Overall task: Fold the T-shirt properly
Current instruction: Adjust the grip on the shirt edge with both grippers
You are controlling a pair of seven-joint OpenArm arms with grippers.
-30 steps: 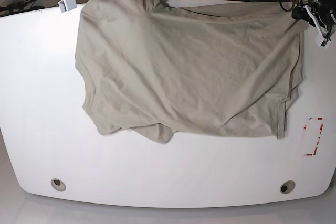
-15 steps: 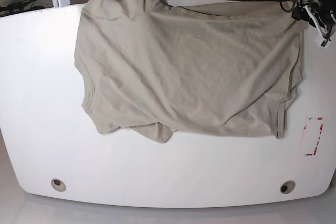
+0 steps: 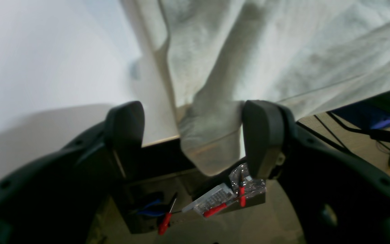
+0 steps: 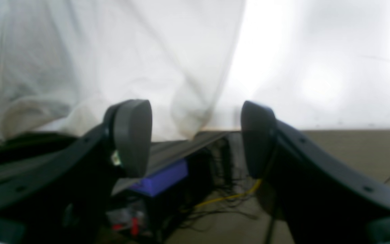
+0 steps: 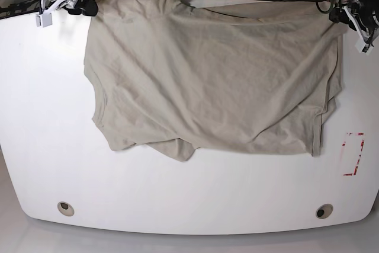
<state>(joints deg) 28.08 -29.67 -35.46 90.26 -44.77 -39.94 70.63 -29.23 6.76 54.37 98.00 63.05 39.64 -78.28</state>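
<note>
**T-shirt spread on the table, both grippers at the far edge**

The beige T-shirt (image 5: 207, 75) is seen lying across the upper part of the white table (image 5: 47, 146), wrinkled, with its far edge reaching the table's rim and a folded flap showing at its near hem. A red rectangular mark (image 5: 353, 154) is seen on the table, just beside the shirt's corner.

The left gripper (image 3: 191, 135) is held at the table's edge with its jaws spread; a hanging corner of the shirt is seen between them, touching one pad (image 3: 261, 135) while the other stands clear, so no pinch is shown. The right gripper (image 4: 195, 135) is likewise spread wide, with nothing between its jaws; the shirt's edge is seen draped just beyond them.
</note>
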